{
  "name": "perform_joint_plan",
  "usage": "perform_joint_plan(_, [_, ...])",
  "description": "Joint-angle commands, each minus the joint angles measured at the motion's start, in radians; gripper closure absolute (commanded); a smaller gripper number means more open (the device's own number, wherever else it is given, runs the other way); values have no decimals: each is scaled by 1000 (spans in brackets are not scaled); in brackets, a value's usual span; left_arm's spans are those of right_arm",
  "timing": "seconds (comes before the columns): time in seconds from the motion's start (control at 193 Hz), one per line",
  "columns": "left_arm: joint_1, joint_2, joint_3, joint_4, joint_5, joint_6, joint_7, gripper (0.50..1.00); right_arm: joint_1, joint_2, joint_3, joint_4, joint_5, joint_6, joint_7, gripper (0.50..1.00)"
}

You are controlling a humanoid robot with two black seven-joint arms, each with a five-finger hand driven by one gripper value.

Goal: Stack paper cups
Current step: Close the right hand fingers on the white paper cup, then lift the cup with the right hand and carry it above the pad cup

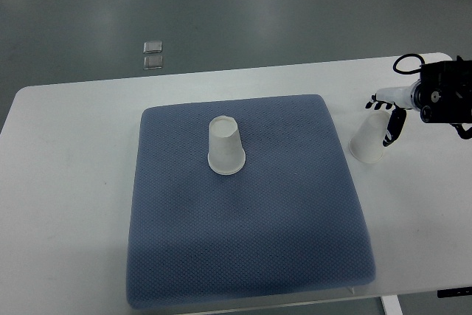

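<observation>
Two paper cups are shown. The first cup (226,146) is set mouth-down near the middle of a blue padded mat (243,256), its narrower base turned upward, so that a second cup can be lowered over it; its central place on the mat leaves room on every side. The second cup (368,142) is found off the mat, over the white table (66,204) just beyond the mat's right edge, upright with its wide rim down. It is held by the right hand (389,117), whose arm enters from the right edge of the picture; the dark fingers (396,125) are curled against the cup's right side, while other fingertips are seen above its base (whether the cup's rim rests on the table or is lifted clear cannot be told). The cup's seeming tilt is judged to follow from the camera's angle. The left hand is not seen. The stack is judged not yet begun, since the cups lie well apart. Two small clear objects (153,55) are seen on the grey floor beyond the table's far edge.
</observation>
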Motion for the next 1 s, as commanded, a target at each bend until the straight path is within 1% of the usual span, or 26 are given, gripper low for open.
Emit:
perform_joint_plan(0.0, [0, 0, 0, 0, 0, 0, 0, 500, -4, 3, 10, -2, -1, -1, 0, 593])
perform_joint_plan(0.239, [0, 0, 0, 0, 0, 0, 0, 500, -18, 4, 8, -26, -1, 1, 0, 599])
perform_joint_plan(0.358, [0, 0, 0, 0, 0, 0, 0, 500, -22, 4, 8, -28, -1, 1, 0, 626])
perform_joint_plan(0.613, [0, 0, 0, 2, 0, 0, 0, 500, -27, 4, 8, -29, -1, -1, 0, 640])
perform_joint_plan(0.701, [0, 0, 0, 0, 0, 0, 0, 500, -29, 4, 8, -29, -1, -1, 0, 666])
perform_joint_plan(0.794, [0, 0, 0, 0, 0, 0, 0, 500, -29, 4, 8, -28, -1, -1, 0, 671])
perform_joint_plan(0.882, [0, 0, 0, 0, 0, 0, 0, 500, -29, 4, 8, -29, -1, -1, 2, 687])
perform_joint_plan(0.903, [0, 0, 0, 2, 0, 0, 0, 500, -29, 4, 8, -29, -1, -1, 2, 701])
perform_joint_plan(0.929, [0, 0, 0, 2, 0, 0, 0, 500, -29, 4, 8, -29, -1, -1, 2, 705])
perform_joint_plan(0.981, [0, 0, 0, 2, 0, 0, 0, 500, -29, 4, 8, -29, -3, -1, 2, 738])
perform_joint_plan(0.997, [0, 0, 0, 2, 0, 0, 0, 500, -29, 4, 8, -29, -3, -1, 2, 740])
